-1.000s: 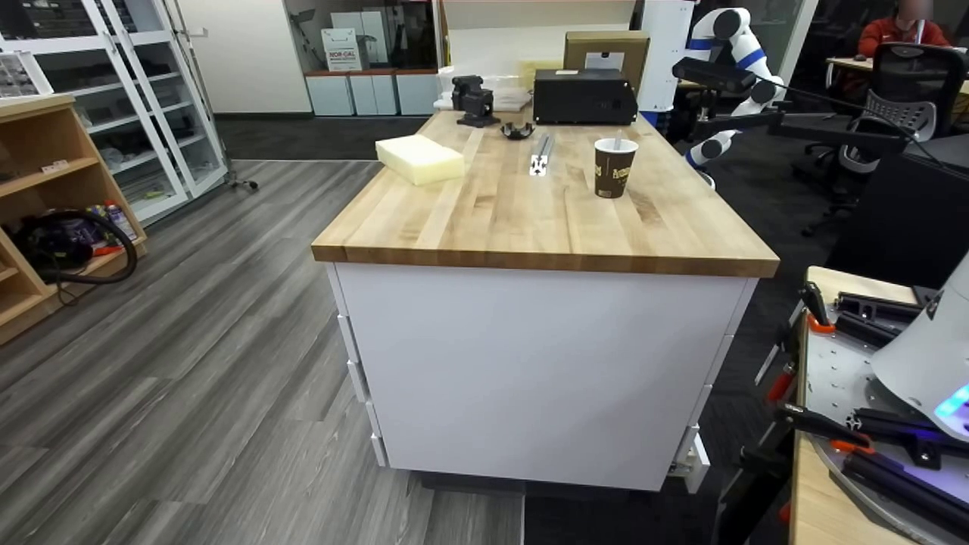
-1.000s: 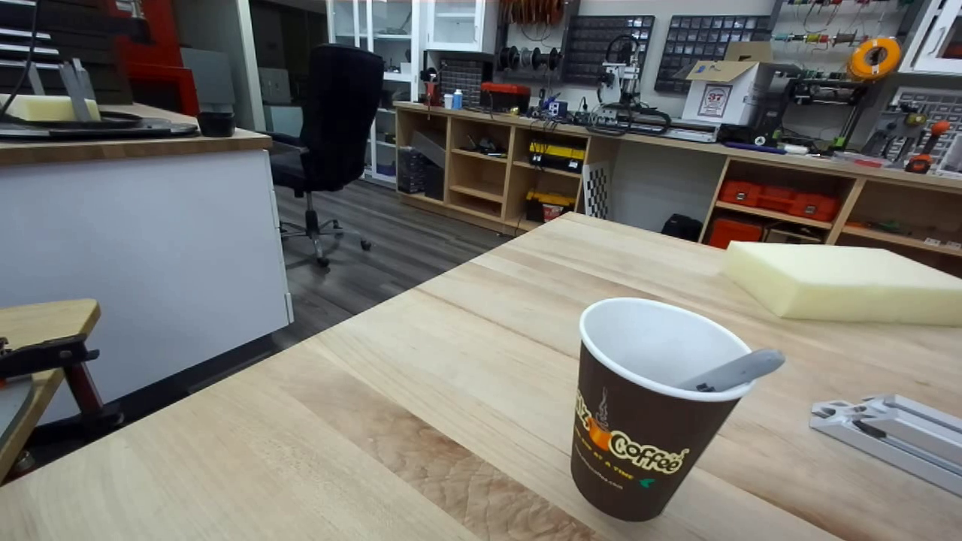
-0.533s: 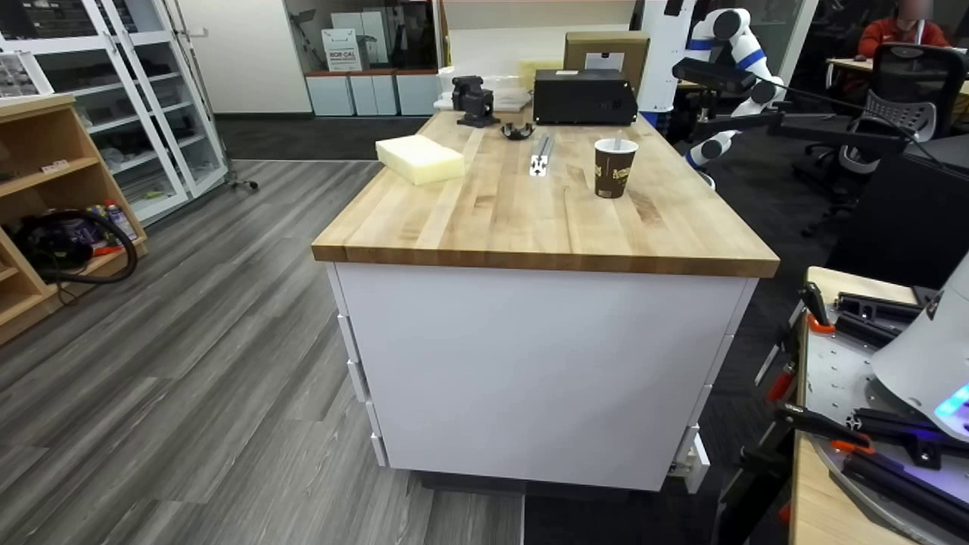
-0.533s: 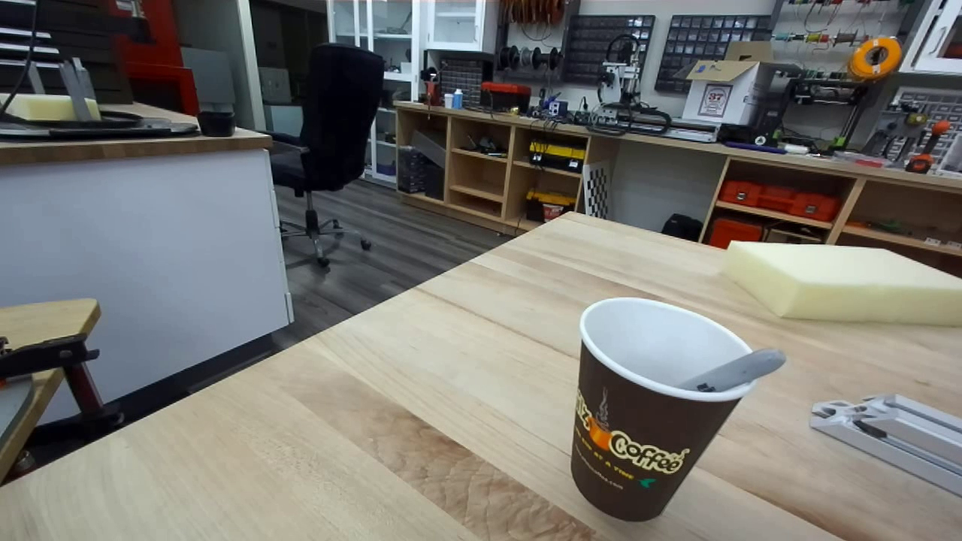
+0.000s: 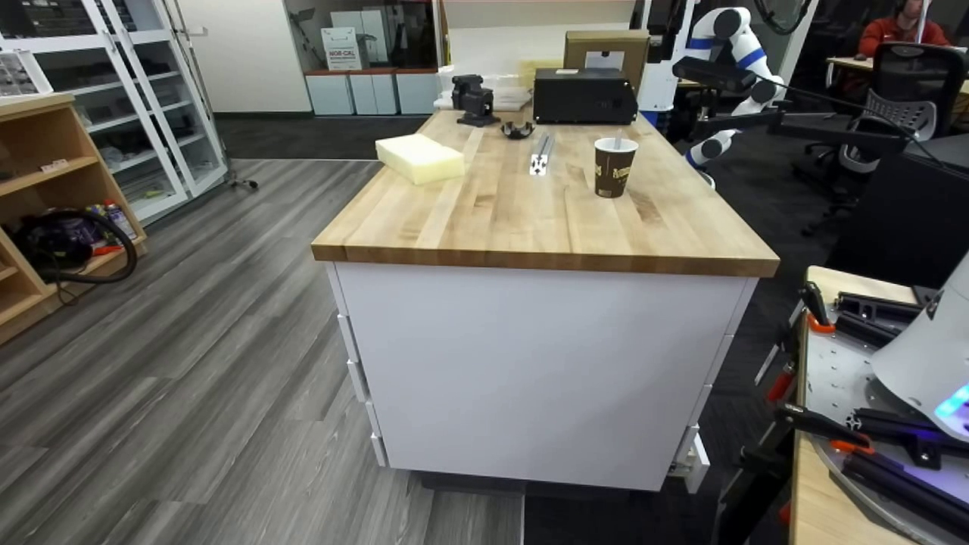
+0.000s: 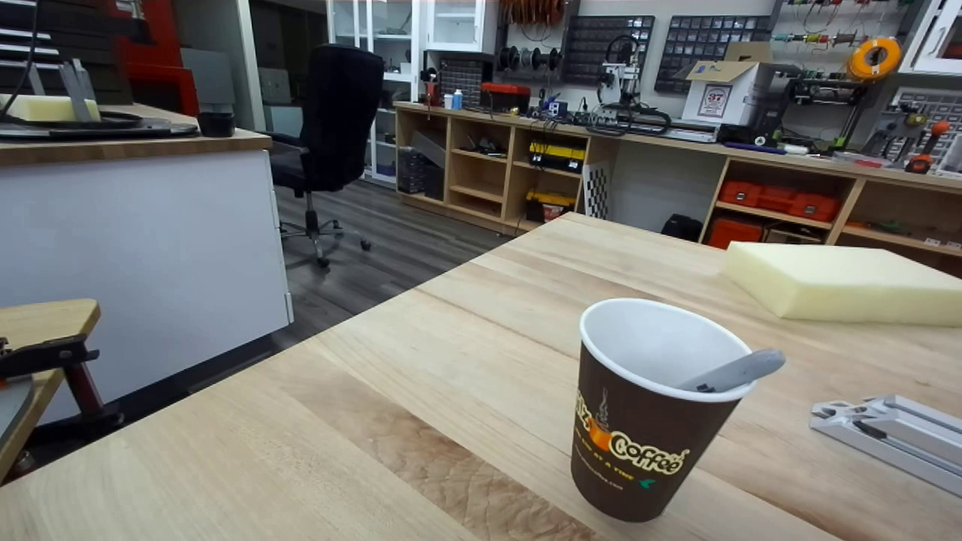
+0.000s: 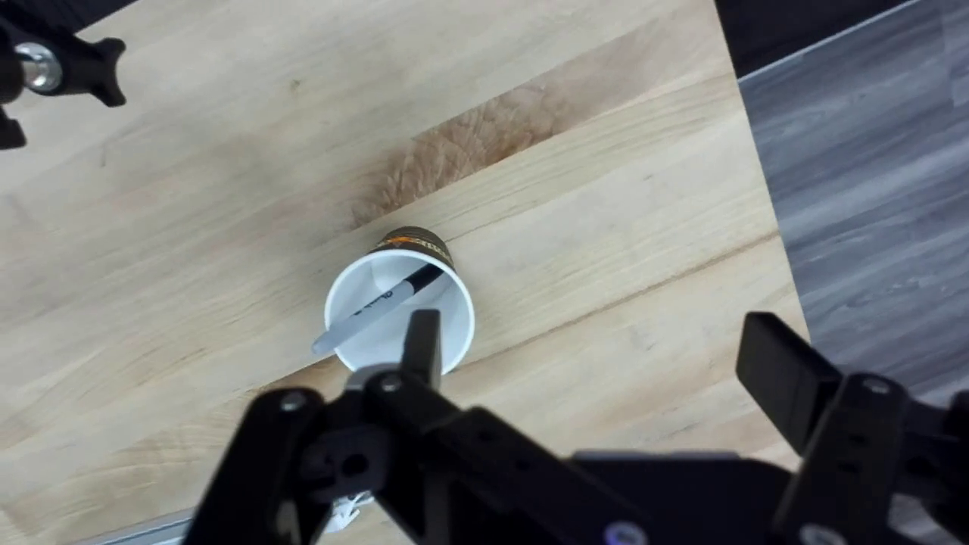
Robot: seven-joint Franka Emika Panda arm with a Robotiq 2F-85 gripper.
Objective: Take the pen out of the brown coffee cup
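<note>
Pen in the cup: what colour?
The pen is grey, black lower down; the wrist view shows it best.

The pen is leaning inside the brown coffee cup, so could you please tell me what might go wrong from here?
In the wrist view, the pen lies outside the gap of the open claw, so lowering it might hit the brown coffee cup. Little of the pen pokes past the rim, so a grip could slip. The cup stands unbraced on the wooden table and may tip.
</note>
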